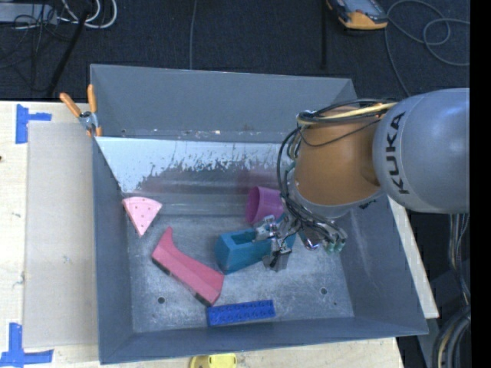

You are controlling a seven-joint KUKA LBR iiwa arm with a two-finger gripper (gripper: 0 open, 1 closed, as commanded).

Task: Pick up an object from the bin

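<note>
By the near wall of the bin [153, 340] a flat blue brick [240, 313] was seen. Mid-bin, the gripper [276, 253] was set low at the right end of a teal block [239, 251], and whether it was open or clenched could not be told. It was judged that the block should be straddled squarely, with the purple cup [265, 203] just behind left unbumped.

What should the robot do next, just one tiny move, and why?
Probably edge a little further over the teal block. The jaws sit just at its right end, barely over it, and the purple cup stands close behind them.
</note>
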